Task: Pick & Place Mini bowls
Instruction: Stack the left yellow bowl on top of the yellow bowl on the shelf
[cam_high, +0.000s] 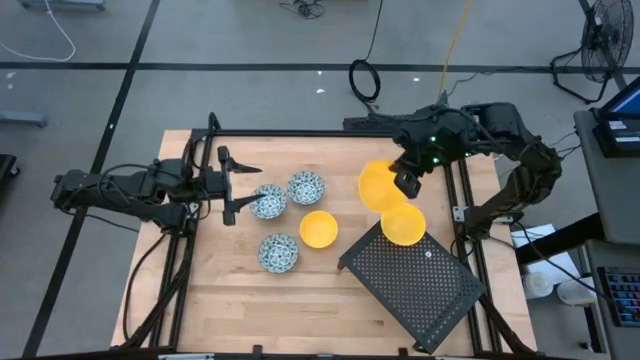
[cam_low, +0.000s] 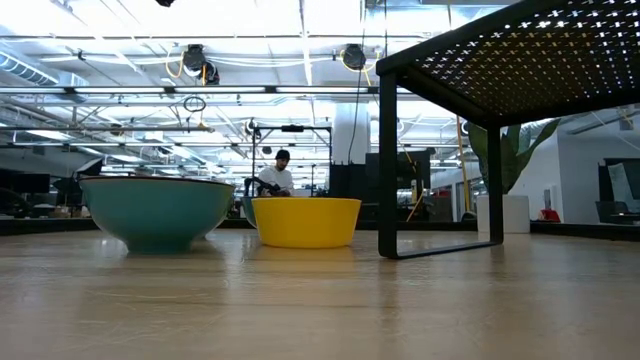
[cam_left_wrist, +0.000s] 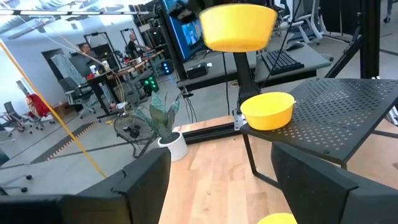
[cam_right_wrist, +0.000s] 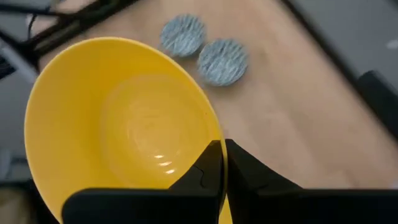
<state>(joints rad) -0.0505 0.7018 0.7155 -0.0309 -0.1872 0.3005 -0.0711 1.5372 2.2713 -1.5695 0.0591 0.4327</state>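
Open wood lies along the table's (cam_high: 210, 300) near-left area. The perforated black stand (cam_high: 415, 280) blocks the right corner (a yellow bowl (cam_high: 403, 224) sits on its edge), and three patterned bowls (cam_high: 279, 252) crowd the centre.

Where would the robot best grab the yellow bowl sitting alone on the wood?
Probably by the rim of the yellow bowl, coming straight down with one finger inside and one outside. It sits upright, mouth open, and its round wall looks too wide to span. The right gripper grips another bowl that way.

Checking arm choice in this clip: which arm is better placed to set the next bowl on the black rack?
Right. The right gripper already grips a yellow bowl beside the black rack; the left gripper is open, by the patterned bowls.
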